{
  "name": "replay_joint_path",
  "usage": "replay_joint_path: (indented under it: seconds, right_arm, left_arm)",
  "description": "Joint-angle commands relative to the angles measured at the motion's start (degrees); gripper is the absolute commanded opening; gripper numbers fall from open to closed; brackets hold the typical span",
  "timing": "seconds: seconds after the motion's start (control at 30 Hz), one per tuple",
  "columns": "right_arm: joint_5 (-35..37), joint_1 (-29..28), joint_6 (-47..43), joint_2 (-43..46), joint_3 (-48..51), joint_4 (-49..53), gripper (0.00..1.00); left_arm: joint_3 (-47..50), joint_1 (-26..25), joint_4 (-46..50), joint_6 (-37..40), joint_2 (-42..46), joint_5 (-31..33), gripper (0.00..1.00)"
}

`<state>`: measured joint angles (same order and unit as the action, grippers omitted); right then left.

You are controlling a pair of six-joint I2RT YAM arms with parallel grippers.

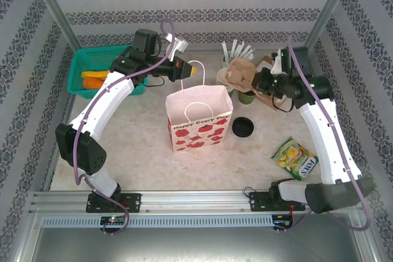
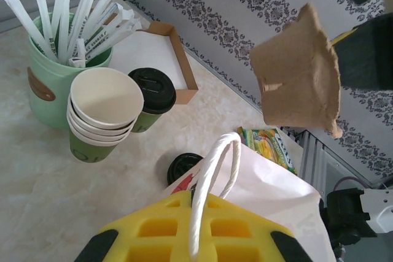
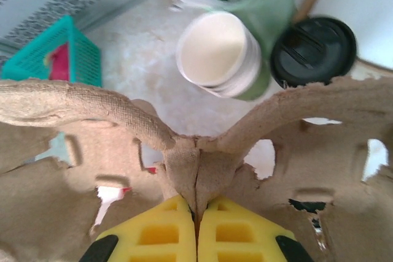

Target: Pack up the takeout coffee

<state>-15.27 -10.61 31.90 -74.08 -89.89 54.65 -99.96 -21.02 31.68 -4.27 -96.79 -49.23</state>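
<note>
Right wrist, right gripper (image 3: 196, 210) pinching carrier (image 3: 80, 108), takeout coffee (image 3: 313, 50) beyond it.

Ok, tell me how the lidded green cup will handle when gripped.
The lidded cup looks like thin paper; a hard squeeze would probably dent it. Its narrow base means a high push may tip it. The black lid looks seated, likely limiting spills.

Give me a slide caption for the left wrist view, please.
Left pincer pinching the paper bag's white handle, lidded coffee cup standing beside stacked cups, cardboard carrier hanging above.
</note>
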Motion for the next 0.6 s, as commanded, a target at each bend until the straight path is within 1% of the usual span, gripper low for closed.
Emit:
replay_joint_path:
  seconds: [0.0,0.13,0.2,0.27,0.37,0.43,0.57]
  right_arm:
    - [0.04,-4.06,-0.51,-2.55,-6.85,-0.97,0.0]
    - [-11.29,-8.84,1.92,-7.47,-11.17,-8.49,0.0]
    - [-16.18,-10.85,2.92,-10.83,-14.35,-9.25,0.0]
    - [-18.99,-12.92,3.08,-13.85,-17.87,-7.9,0.0]
    - [-24.63,-14.32,5.54,-15.98,-18.86,-9.18,0.0]
    - [-26.01,-14.6,7.02,-16.27,-18.1,-9.9,0.0]
    - [-25.01,-14.66,7.2,-14.86,-16.79,-9.02,0.0]
  left_arm:
    - [0.21,-0.44,0.31,-1.59,1.08,0.66,0.0]
    - [0.08,-0.51,-0.2,-3.08,0.79,1.12,0.0]
    - [-0.35,-0.45,0.12,-3.76,0.09,0.81,0.0]
    - [-0.75,-0.43,0.67,-4.08,-0.48,0.8,0.0]
    - [-0.96,-0.43,1.35,-4.32,-0.68,1.64,0.0]
    - [-0.85,-0.47,1.19,-4.66,-0.68,2.1,0.0]
    - [-0.85,-0.48,1.17,-4.93,-0.85,2.72,0.0]
